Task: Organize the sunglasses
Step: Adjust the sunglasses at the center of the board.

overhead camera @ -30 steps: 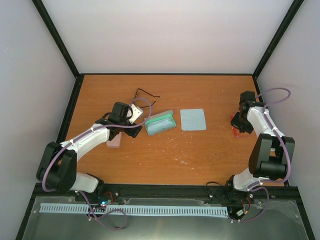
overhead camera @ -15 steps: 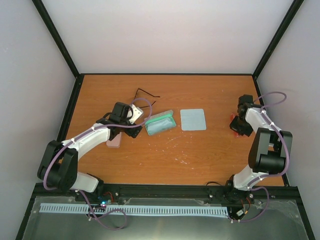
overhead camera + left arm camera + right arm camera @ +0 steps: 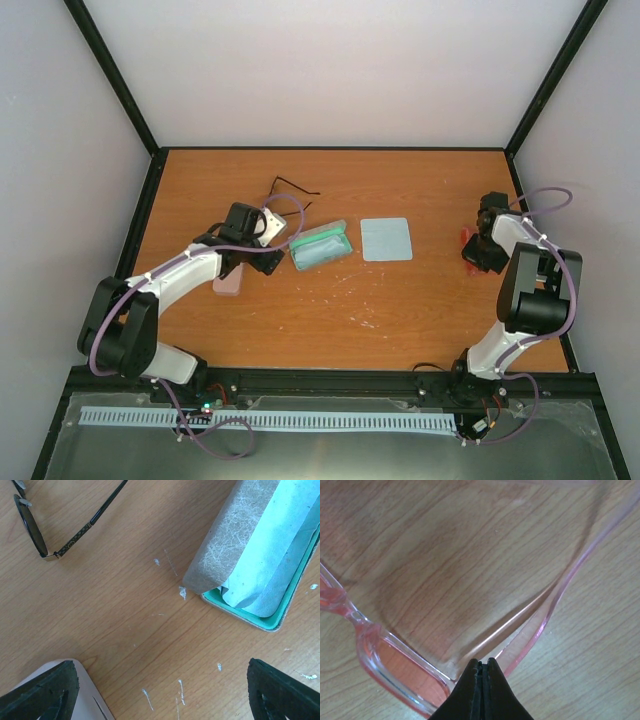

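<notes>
Left of centre on the desk (image 3: 350, 320), near the far edge: sunglasses (image 3: 37, 527) lie flat on bare wood, touching nothing

Left pincer (image 3: 162, 695) is wide open and empty, hovering between the sunglasses, the open case (image 3: 227, 545) and the pink case (image 3: 92, 700). A cloth (image 3: 270, 565) is tucked in the open case

Right pincer (image 3: 481, 662) is fully closed by the right edge, its tip at the rim of the pink glasses (image 3: 375, 647). Can't tell if it pinches them

Handling, my read: very light, thin metal frame, so it bends easily and slides when nudged. The lenses scratch, and it sits low, so it's hard to get a finger under. Grab at the bridge or the front rim by the hinge, not mid-arm, with a soft close

Writing: none readable, only an ornamental pattern on the arm near the hinge
</notes>
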You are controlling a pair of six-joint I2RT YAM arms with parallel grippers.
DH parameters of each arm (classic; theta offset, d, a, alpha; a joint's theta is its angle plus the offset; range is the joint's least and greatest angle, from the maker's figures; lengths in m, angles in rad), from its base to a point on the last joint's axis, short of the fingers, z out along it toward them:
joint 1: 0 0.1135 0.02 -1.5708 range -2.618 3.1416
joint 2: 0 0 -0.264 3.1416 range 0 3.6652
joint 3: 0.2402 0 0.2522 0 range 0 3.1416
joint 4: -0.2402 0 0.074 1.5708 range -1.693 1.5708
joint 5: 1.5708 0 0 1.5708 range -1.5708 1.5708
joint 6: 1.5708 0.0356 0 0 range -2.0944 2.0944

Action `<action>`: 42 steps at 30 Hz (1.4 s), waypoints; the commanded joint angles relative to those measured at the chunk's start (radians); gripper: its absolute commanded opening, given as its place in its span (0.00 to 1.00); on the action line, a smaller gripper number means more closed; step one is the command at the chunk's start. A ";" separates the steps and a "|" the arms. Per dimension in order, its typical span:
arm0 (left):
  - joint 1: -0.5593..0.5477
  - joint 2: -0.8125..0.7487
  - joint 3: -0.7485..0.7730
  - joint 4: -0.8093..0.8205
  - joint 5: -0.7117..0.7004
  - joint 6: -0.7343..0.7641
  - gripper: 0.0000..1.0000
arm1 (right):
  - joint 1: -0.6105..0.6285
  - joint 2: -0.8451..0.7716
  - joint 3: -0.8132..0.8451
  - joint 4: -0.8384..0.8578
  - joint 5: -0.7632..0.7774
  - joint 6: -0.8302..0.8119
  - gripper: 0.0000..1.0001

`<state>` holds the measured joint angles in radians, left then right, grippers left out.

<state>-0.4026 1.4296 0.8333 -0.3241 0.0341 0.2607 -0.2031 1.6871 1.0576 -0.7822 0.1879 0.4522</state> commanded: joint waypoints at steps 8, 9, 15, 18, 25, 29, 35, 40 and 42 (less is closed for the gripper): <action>0.010 0.025 0.069 -0.023 0.005 -0.005 0.91 | -0.009 0.046 -0.012 0.038 -0.108 0.020 0.03; 0.010 0.027 0.070 -0.021 0.007 -0.005 0.91 | -0.006 0.046 -0.016 0.043 -0.126 0.025 0.03; 0.010 0.032 0.070 -0.008 0.019 0.007 0.91 | 0.067 0.091 0.020 0.055 -0.219 0.046 0.03; 0.011 0.031 0.064 0.003 0.020 0.019 0.91 | 0.121 0.133 0.051 0.047 -0.259 0.055 0.03; 0.011 0.036 0.064 0.022 0.027 0.022 0.91 | 0.228 0.193 0.124 0.061 -0.344 0.058 0.03; 0.011 0.041 0.063 0.031 0.024 0.027 0.91 | 0.243 0.177 0.202 0.016 -0.343 0.007 0.06; 0.015 0.047 0.064 0.037 0.019 0.035 0.91 | 0.242 0.105 0.346 -0.123 -0.262 -0.198 0.20; 0.028 0.056 0.070 0.036 0.026 0.042 0.91 | 0.240 0.011 0.335 -0.040 -0.190 -0.411 0.39; 0.042 0.063 0.071 0.035 0.036 0.054 0.91 | 0.239 -0.014 0.297 0.019 -0.184 -0.541 0.42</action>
<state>-0.3889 1.4769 0.8627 -0.3069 0.0536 0.2821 0.0387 1.7374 1.3937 -0.8330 -0.0505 0.1741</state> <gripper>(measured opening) 0.912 0.396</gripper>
